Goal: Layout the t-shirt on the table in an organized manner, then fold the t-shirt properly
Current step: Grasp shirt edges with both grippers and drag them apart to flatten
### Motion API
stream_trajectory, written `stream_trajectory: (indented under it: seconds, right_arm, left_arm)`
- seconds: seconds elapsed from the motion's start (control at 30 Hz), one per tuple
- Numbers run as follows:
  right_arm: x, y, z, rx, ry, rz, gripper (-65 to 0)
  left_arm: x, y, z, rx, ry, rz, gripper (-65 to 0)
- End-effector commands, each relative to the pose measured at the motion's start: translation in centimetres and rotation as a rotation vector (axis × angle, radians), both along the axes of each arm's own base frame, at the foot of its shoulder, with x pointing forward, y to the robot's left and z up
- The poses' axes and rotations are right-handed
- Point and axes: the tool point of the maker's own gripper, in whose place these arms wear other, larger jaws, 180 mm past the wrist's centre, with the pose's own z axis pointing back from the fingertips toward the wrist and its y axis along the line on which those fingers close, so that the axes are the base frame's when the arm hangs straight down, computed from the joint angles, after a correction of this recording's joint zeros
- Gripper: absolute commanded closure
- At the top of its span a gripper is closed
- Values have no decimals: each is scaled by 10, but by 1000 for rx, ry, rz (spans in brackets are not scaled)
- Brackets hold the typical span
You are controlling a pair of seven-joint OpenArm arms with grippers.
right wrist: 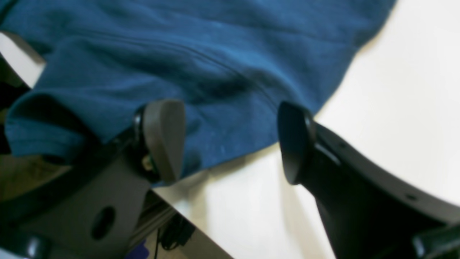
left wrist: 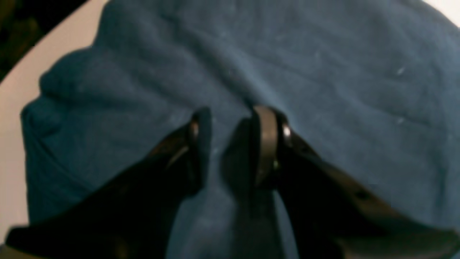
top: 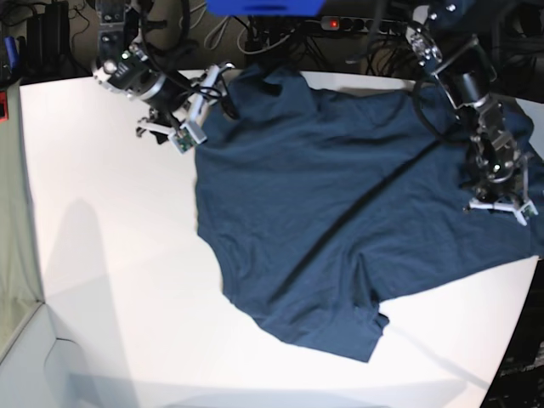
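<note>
We count one t-shirt (top: 340, 212), two arms and one table (top: 110, 272). The navy shirt lies spread, creased, over the white table's far and right part, one sleeve toward the near edge. The left gripper (left wrist: 230, 144) hovers low over the cloth with its jaws narrowly parted, a ridge of fabric between them; whether it is pinched we cannot tell. The right gripper (right wrist: 230, 140) stands wide apart at the shirt's edge, holding nothing. Cables (top: 246, 25) crowd behind the table.
</note>
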Motion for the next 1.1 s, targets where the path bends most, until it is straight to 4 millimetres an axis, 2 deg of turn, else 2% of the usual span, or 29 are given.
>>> stream_trajectory:
  seconds: [0.0,0.1,0.17,0.23,0.3,0.43,0.5,0.63,0.73,0.8,0.93,1.0,1.07]
  right_arm:
    - [8,-2,11,10,-46,5,-410]
    - [10,-4,11,3,-50,8,-410]
    - [11,-12,10,-17,-51,5,-410]
    - [13,-17,11,-23,-54,-5,-410]
    - [21,-21,15,-29,-75,-12,-410]
    - [29,-21,22,-32,-102,-10,-410]
    - [34,-23,25,-33,-116,-17,-410]
    - [43,-18,32,-21,-142,-12,-410]
    - [56,-11,41,3,-171,-21,-410]
    - [69,-5,49,25,-200,-27,-408]
    - [95,6,53,68,-215,-37,-400]
    - [106,17,46,91,-194,-20,-362]
    - [113,28,33,100,-154,8,-285]
  left_arm:
    - [30,-7,16,23,-37,-63,-186]
    - [72,-36,19,97,-54,-209,-186]
    - [98,-52,29,123,-88,-270,-186]
    - [115,-63,32,127,-98,-302,-186]
    - [133,-71,45,133,-129,-320,-186]
    - [149,-70,76,159,-204,-319,-186]
    - [155,-69,100,193,-256,-321,-186]
    - [139,-66,126,245,-274,-335,-187]
    - [115,-71,133,271,-256,-356,-188]
    - [96,-74,123,279,-226,-370,-189]
    - [65,-75,86,265,-142,-383,-187]
    - [51,-75,72,262,-111,-388,-187]
    - [37,-63,70,265,-102,-357,-187]
